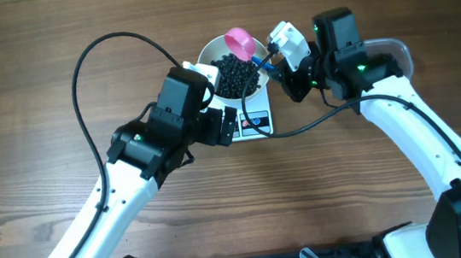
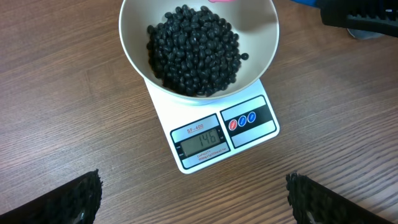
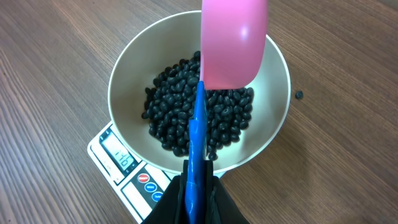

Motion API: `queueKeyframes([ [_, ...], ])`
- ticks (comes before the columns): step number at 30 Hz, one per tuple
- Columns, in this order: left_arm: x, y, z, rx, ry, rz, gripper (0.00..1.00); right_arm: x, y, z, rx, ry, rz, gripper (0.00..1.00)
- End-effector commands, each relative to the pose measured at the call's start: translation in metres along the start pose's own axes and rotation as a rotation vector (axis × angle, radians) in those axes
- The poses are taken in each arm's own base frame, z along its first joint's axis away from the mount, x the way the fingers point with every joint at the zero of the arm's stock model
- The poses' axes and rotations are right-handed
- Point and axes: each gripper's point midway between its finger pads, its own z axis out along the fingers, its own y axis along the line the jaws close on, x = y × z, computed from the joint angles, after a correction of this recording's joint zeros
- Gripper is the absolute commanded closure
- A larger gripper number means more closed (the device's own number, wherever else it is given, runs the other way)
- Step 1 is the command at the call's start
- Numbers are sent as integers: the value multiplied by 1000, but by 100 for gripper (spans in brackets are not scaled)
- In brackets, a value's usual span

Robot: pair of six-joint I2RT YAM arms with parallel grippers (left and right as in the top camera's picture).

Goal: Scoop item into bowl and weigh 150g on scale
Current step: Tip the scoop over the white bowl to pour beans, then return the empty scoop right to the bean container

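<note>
Your right gripper [image 3: 199, 180] is clamped narrow on the end of the blue handle [image 3: 199, 124] of the pink scoop [image 3: 233, 43]. The scoop's cup hangs over the far side of the bowl [image 3: 121, 81], and I cannot tell whether it holds any pellets. Inside the bowl the black pellets [image 3: 174, 118] lie in a loose heap. Under the bowl sits the scale [image 2: 217, 134], its display showing at the bowl's near side and reading 146, so I judge that only a few more are wanted. They look light, hard and smooth and should roll freely; one lies stray on the surface [image 2: 62, 93] beside the bowl. Hold the handle firmly and tip gently. Your left gripper [image 2: 194, 199] stands wide and empty, just in front of the bowl.
</note>
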Motion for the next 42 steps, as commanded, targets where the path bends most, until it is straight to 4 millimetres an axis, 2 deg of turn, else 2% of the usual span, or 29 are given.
queueKeyframes([
  [1,-5,-2,-1,9,-7,9,0,-10,6,-8,-15,-32,0,96],
  [6,-5,-2,-1,9,-7,9,0,-11,5,-8,-13,-36,8,96],
  [10,-5,-2,-1,9,-8,10,0,-24,-3,-14,7,-93,193,96],
  [13,-5,-2,-1,9,-7,10,0,-34,-25,-31,70,-158,267,96],
  [17,-5,-2,-1,9,-7,9,0,-28,-67,-64,216,-196,324,96],
  [20,-5,-2,-1,9,-7,10,0,-11,-98,-91,327,-191,386,96],
  [23,-5,-2,-1,9,-7,10,0,13,-118,-111,389,-151,427,96],
  [28,-5,-2,-1,9,-7,10,0,71,-143,-139,474,-24,546,96],
  [31,-5,-2,-1,9,-7,10,0,114,-160,-162,609,95,626,96],
  [35,-5,-2,-1,9,-7,10,0,138,-155,-169,590,215,531,96],
  [37,-5,-2,-1,9,-8,10,0,143,-149,-168,562,261,473,96],
  [42,-5,-2,-1,9,-7,10,0,153,-145,-162,536,297,483,96],
])
